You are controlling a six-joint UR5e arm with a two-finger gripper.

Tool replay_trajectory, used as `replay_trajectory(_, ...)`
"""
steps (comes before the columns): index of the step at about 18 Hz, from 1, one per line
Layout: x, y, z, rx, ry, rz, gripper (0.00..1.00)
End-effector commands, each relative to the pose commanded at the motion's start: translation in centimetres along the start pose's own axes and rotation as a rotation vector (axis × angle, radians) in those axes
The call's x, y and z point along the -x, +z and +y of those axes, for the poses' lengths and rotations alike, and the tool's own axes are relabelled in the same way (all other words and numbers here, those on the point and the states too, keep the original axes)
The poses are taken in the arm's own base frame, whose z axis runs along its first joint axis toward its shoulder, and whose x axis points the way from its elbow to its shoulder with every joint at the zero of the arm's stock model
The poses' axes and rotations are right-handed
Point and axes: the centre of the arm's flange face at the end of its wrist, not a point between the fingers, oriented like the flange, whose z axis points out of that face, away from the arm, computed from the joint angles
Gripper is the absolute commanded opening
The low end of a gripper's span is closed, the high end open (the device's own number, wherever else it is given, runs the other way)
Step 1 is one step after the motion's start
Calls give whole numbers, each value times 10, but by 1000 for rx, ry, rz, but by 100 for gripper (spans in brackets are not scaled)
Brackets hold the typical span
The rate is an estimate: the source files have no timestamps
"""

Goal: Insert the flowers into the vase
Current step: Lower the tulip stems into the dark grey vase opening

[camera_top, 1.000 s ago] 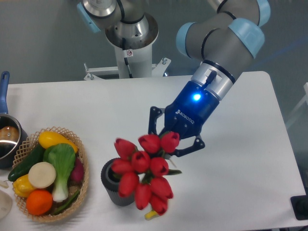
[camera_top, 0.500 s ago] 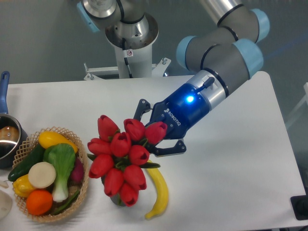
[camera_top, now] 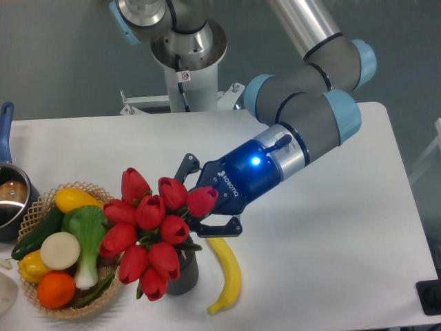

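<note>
— Leftward again: the tulips (camera_top: 153, 231) have swung over toward the wicker basket (camera_top: 118, 269), uncovering the banana (camera_top: 227, 274).
— Claw (camera_top: 204, 204) clenched on the stems, buds hanging over the vase (camera_top: 183, 274), hiding its mouth.
— Light, floppy things, I'd say. Gripping low on the stems looks safest; the buds would bruise.

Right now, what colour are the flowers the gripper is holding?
Red tulip buds with green leaves: the flowers, seen in the fixed camera view, held by the gripper.
</note>
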Motion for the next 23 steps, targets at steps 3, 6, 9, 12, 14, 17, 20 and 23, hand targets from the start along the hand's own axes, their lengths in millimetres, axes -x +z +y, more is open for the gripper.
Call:
replay_trajectory(3, 5, 0, 17, 2, -5, -1, 0)
replay_trajectory(6, 5, 3, 50, 5, 14, 5, 0)
replay_trajectory(9, -1, 6, 81, 8, 22, 10, 2)
replay_trajectory(12, -6, 9, 104, 12, -2, 16, 4)
replay_trajectory(14, -8, 11, 116, 17, -20, 17, 4)
replay_trajectory(17, -5, 13, 137, 19, 4, 21, 6)
replay_trajectory(20, -2, 22, 155, 25, 5, 34, 8)
replay_trajectory(23, -5, 22, 166, 27, -18, 35, 23)
